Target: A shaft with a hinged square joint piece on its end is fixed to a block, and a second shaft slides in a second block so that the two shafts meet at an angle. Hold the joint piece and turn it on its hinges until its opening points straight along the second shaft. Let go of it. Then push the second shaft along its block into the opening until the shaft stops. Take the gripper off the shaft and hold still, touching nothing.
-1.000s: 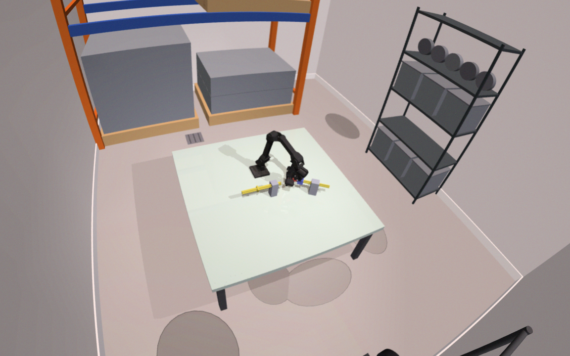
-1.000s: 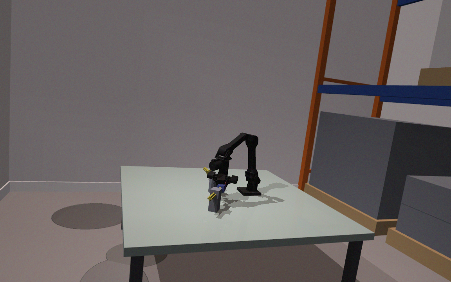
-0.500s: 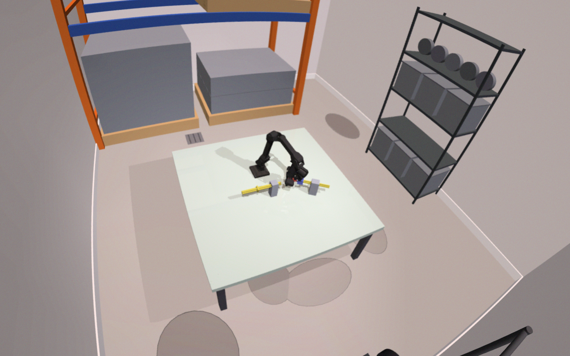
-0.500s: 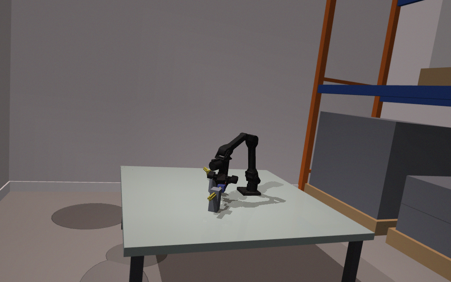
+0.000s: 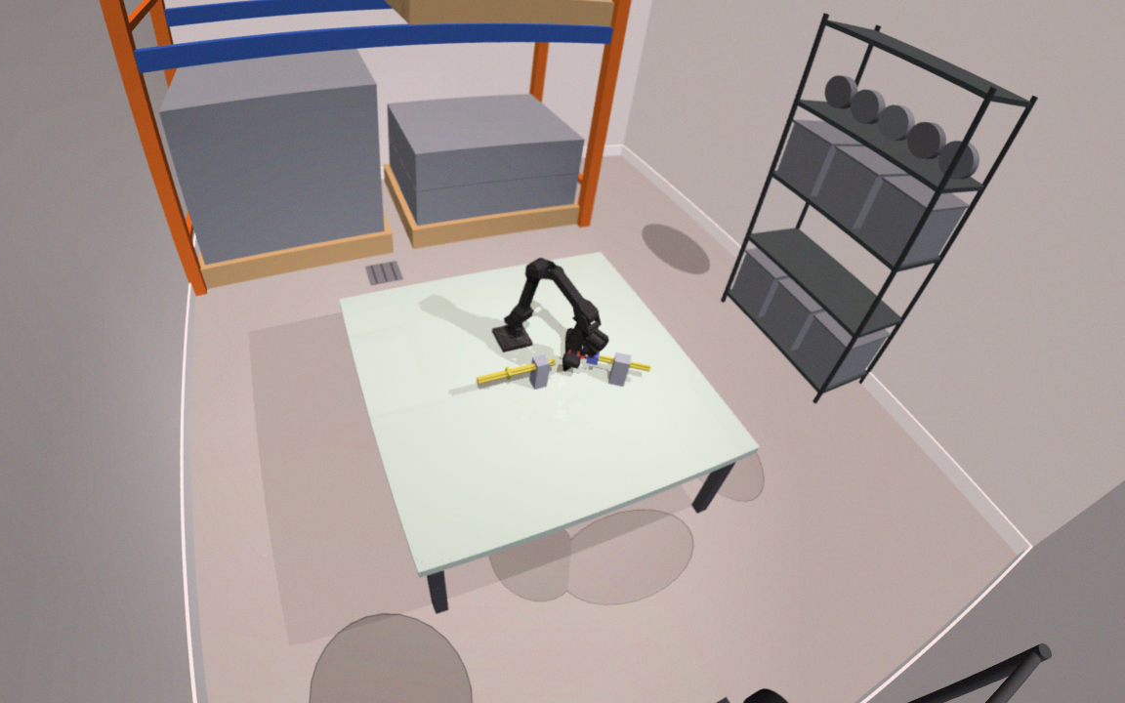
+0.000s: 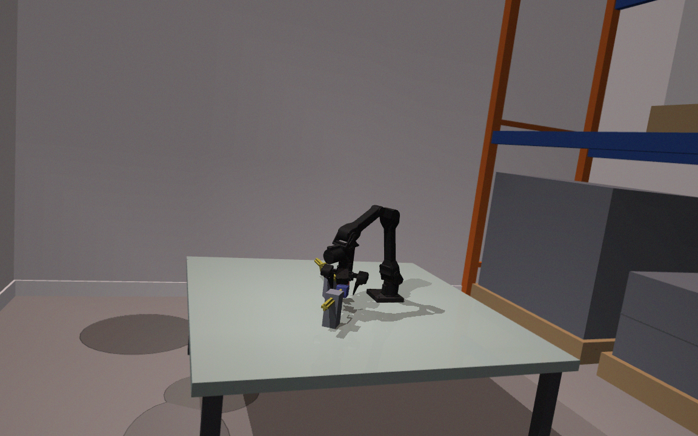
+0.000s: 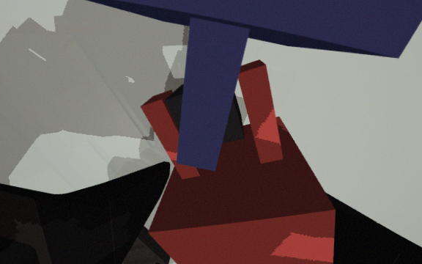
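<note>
Pincer: the black two-finger pincer (image 5: 575, 351) (image 6: 343, 290) (image 7: 237, 180) stands wide open, holding nothing; its fingers lie on either side of the red piece in the wrist view.
Joint piece: a red, square-bodied piece with two prongs (image 5: 580, 354) (image 7: 242, 220), at the lower centre of the wrist view and right of centre in the top view. Whether its opening points straight along the second shaft: cannot tell.
Hinge: a small black block (image 7: 234, 125) sits between the red prongs, partly covered by a blue prong.
Fixed side: a blue fork piece (image 5: 593, 358) (image 6: 343, 290) (image 7: 212, 92) at the inner end of the right-hand yellow shaft (image 5: 638, 366) (image 6: 328, 303) in the top view.
Fixed shaft's support: an upright grey block (image 5: 620, 368) (image 6: 332, 311), standing on the tabletop.
Second shaft: yellow, with a collar (image 5: 493, 377) (image 6: 319, 263), left of the pincer in the top view; its inner end lies near the red piece, not seen inside it.
Second shaft's support: another upright grey block (image 5: 540, 373), between collar and pincer.
Tabletop: pale green (image 5: 549, 472) (image 6: 340, 352), on dark legs.
Arm: black and jointed (image 5: 570, 290) (image 6: 389, 238), arched above its flat base.
</note>
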Controlling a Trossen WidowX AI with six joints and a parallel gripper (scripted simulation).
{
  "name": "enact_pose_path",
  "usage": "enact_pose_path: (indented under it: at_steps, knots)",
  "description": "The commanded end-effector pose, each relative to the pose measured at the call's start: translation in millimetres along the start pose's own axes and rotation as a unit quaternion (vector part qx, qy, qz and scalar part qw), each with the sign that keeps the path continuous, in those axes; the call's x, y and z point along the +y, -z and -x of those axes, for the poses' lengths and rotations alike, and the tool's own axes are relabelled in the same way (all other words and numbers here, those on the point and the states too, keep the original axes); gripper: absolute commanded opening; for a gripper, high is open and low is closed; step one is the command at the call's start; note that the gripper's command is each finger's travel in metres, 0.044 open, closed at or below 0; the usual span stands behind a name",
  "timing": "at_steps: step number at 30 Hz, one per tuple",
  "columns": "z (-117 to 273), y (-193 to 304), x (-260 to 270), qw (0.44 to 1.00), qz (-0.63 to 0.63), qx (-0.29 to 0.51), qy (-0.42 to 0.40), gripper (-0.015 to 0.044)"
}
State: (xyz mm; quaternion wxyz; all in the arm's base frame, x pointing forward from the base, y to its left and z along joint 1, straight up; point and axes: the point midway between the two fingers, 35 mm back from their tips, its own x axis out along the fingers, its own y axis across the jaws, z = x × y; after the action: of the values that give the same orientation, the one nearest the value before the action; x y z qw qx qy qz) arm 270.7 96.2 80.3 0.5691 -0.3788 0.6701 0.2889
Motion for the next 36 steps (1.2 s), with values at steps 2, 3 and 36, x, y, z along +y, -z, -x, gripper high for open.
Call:
enact_pose_path:
  at_steps: [2, 3, 36]
  knots:
    - [-0.2, -0.4, -0.2, 1.0, 0.0, 0.0, 0.0, 0.044]
    - [-0.2, -0.4, -0.2, 1.0, 0.0, 0.0, 0.0, 0.044]
    - [29.2, 0.7, -7.4, 0.951, 0.211, -0.226, -0.021, 0.044]
